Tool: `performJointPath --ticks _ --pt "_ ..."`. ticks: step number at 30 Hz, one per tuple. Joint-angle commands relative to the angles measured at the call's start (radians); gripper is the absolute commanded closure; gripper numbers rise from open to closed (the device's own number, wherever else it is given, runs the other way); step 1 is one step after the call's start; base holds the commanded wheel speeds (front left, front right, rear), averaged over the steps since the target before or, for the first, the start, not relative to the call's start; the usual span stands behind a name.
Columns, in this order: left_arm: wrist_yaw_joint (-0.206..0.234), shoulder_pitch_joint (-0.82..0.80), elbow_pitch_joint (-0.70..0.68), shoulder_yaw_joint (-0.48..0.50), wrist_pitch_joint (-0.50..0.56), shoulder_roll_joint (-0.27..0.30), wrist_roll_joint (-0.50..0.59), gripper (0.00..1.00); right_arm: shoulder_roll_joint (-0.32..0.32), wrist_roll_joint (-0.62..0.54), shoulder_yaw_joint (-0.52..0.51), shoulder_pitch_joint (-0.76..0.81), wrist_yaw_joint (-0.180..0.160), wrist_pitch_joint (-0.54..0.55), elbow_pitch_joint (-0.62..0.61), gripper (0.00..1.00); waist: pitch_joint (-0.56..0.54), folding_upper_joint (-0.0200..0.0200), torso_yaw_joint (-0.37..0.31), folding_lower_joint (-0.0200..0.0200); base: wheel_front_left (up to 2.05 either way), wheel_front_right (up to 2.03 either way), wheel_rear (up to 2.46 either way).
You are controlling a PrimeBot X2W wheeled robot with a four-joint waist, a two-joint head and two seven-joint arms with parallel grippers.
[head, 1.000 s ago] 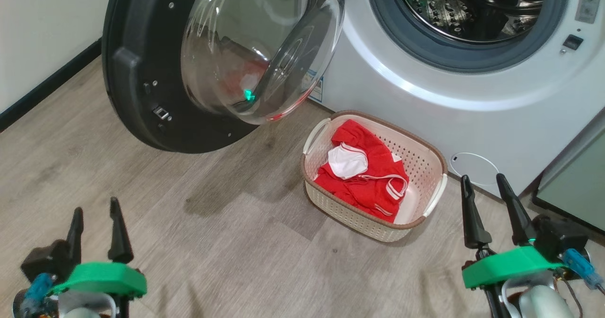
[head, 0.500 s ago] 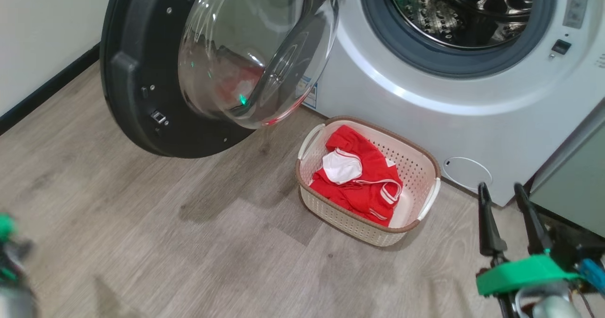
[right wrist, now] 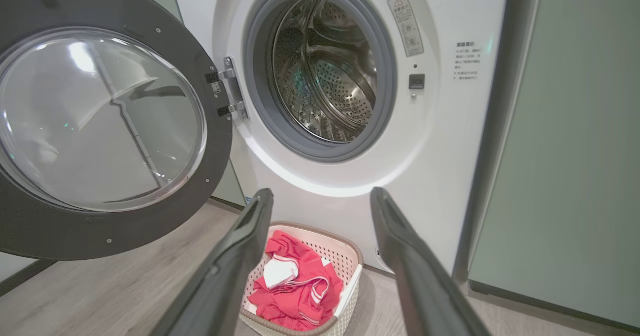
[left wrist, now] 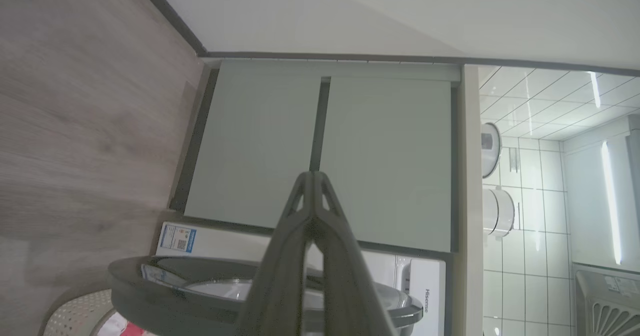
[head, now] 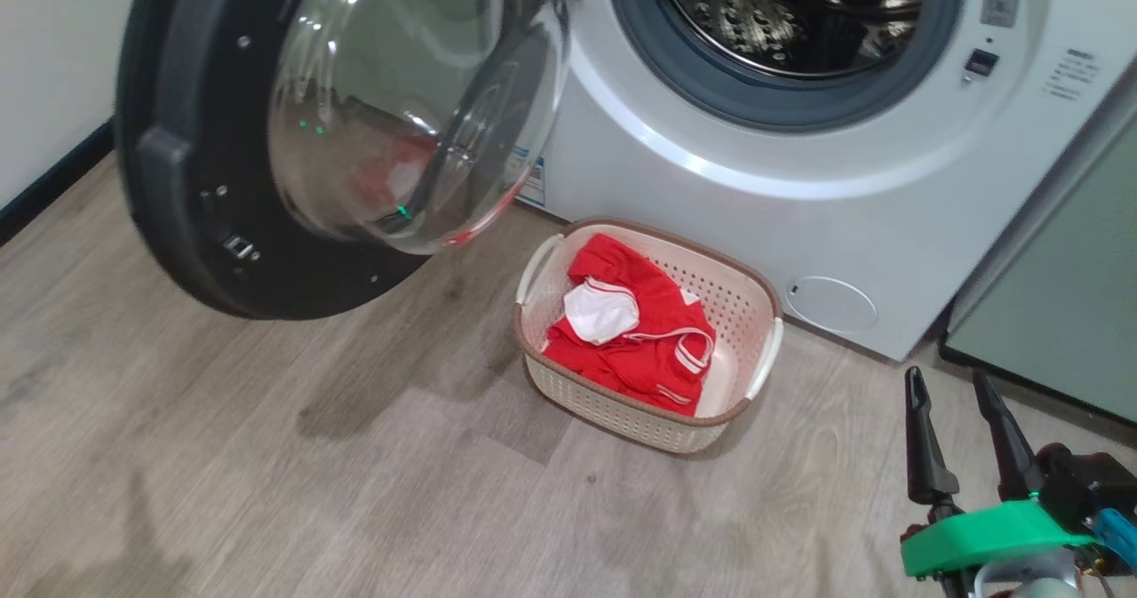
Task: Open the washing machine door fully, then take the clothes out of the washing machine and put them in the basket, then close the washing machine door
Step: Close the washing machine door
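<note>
The washing machine door (head: 178,225) hangs wide open to the left of the white washing machine (head: 711,180), whose drum mouth (right wrist: 325,71) looks bare inside. On the floor below the mouth stands the cream basket (head: 764,305), and the red clothes (head: 648,340) lie in it. My right gripper (head: 947,378) is open at the lower right, right of the basket, holding nothing. Seen from its wrist, the right gripper (right wrist: 321,192) points at the machine above the basket (right wrist: 350,251). My left gripper (left wrist: 312,173) is shut and holds nothing, with the door's edge (left wrist: 150,286) below it.
A pale green cabinet (head: 1066,314) stands right of the machine. A wall with a dark skirting (head: 44,189) runs behind the open door. A small round flap (head: 832,305) sits low on the machine's front. Bare wood floor (head: 311,491) stretches left of the basket.
The head camera has turned, shifting the whole picture left. My left gripper has left the head view and closed. The right gripper stays open.
</note>
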Motion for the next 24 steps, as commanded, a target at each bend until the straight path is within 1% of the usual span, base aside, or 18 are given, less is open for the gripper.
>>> performJointPath --ticks 1,4,8,14,19,24 --pt "0.007 -0.039 -0.002 -0.005 0.044 0.073 -0.004 1.0 -0.02 -0.009 0.022 -0.031 -0.001 -0.006 -0.033 0.0 0.012 0.0 -0.024 0.0 0.0 0.0 0.0" --pt "0.01 -0.066 0.031 -0.027 0.092 0.098 0.002 1.0 -0.031 -0.008 0.028 -0.036 -0.001 -0.006 -0.033 0.0 0.022 0.0 -0.045 0.0 0.0 0.0 0.0" --pt "-0.004 -0.097 0.065 -0.063 0.14 0.106 0.016 1.0 -0.04 -0.008 0.031 -0.036 -0.001 -0.006 -0.033 0.0 0.034 0.0 -0.066 0.0 0.0 0.0 0.0" --pt "-0.034 -0.127 0.088 -0.114 0.185 0.083 0.039 1.0 -0.055 -0.006 0.045 -0.05 -0.001 -0.006 -0.031 0.0 0.057 0.0 -0.099 0.0 0.0 0.0 0.0" --pt "-0.046 -0.141 0.096 -0.143 0.192 0.071 0.057 1.0 -0.061 -0.005 0.054 -0.062 -0.001 -0.006 -0.031 0.0 0.066 0.0 -0.119 0.0 0.0 0.0 0.0" --pt "-0.069 -0.157 0.102 -0.166 0.208 0.042 0.065 1.0 -0.067 -0.004 0.06 -0.068 -0.001 -0.006 -0.029 0.0 0.072 0.0 -0.136 0.0 0.0 0.0 0.0"
